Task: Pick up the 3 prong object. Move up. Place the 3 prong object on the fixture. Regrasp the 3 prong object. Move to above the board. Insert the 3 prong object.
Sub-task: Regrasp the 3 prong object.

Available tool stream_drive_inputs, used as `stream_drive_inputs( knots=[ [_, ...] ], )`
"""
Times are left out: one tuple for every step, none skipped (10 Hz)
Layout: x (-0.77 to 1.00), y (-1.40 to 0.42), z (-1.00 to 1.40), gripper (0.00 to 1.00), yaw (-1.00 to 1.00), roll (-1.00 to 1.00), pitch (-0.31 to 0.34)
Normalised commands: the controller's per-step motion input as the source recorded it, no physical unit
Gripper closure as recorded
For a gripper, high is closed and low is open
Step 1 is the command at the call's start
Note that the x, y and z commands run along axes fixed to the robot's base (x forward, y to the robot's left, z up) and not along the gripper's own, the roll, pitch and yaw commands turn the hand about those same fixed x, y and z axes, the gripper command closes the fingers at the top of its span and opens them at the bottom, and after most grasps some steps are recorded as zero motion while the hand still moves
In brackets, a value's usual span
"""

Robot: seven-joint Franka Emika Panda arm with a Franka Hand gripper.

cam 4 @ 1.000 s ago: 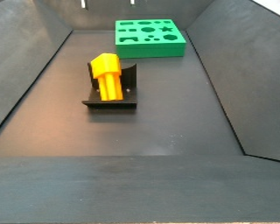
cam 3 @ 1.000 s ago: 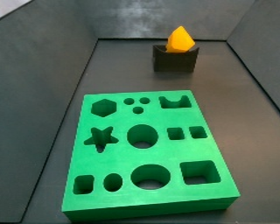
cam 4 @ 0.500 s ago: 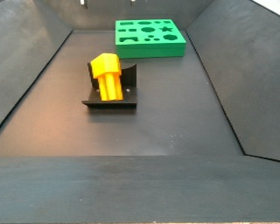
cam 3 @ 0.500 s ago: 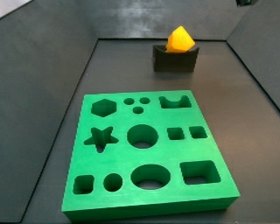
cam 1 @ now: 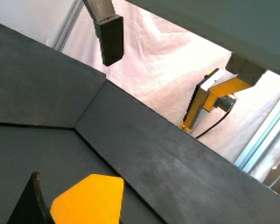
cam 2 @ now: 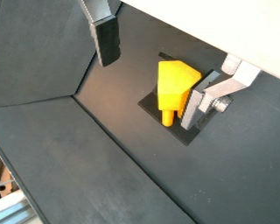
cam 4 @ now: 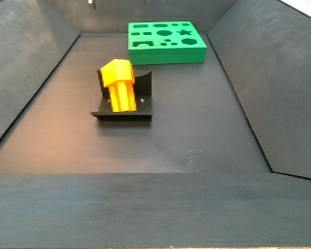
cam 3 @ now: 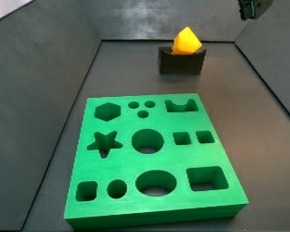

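While the 3 prong object [cam 2: 174, 86] is propped upright in the fixture [cam 4: 121, 109], its prongs are pointing down. The claw [cam 2: 154, 54] is hovering above it with fingers [cam 2: 106, 39] spread wide and holding nothing. Seen in a side view, the claw [cam 3: 248, 8] is at about two o'clock from the piece, well apart. I judge regrasping is coming next. The board [cam 3: 154, 159] is waiting empty.
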Motion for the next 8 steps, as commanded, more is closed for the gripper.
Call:
stream_drive_inputs(
  knots=[
    [0.04, 0.07, -1.00, 0.00, 0.20, 0.12, -0.004],
    [0.04, 0.07, -1.00, 0.00, 0.18, 0.11, -0.021],
    [0.05, 0.07, -1.00, 0.00, 0.16, 0.11, -0.044],
    [0.06, 0.06, -1.00, 0.00, 0.11, 0.08, -0.087],
    [0.07, 0.05, -1.00, 0.00, 0.09, 0.07, -0.099],
    [0.08, 0.05, -1.00, 0.00, 0.06, 0.06, -0.109],
    [0.08, 0.05, -1.00, 0.00, 0.03, 0.07, -0.104],
    [0.09, 0.04, -1.00, 0.00, 0.00, 0.07, -0.089]
  ],
)
